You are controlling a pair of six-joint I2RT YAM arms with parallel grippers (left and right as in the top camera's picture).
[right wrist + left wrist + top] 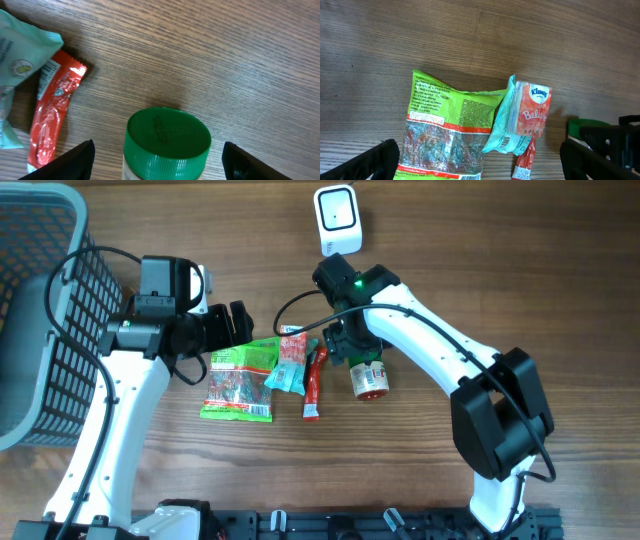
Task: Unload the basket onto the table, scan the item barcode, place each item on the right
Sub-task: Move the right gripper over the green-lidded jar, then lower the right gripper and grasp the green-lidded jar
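Right claw (347, 343) hides part of the jar (371, 380).

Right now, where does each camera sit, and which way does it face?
Overhead: above the table, facing straight down; left arm and right arm show.
Left wrist: on the left arm, facing down at the green bag; the open left pincer frames it.
Right wrist: facing down at the green-lidded jar; the open right pincer flanks it.
Shared: both wrist views catch the red stick packet.
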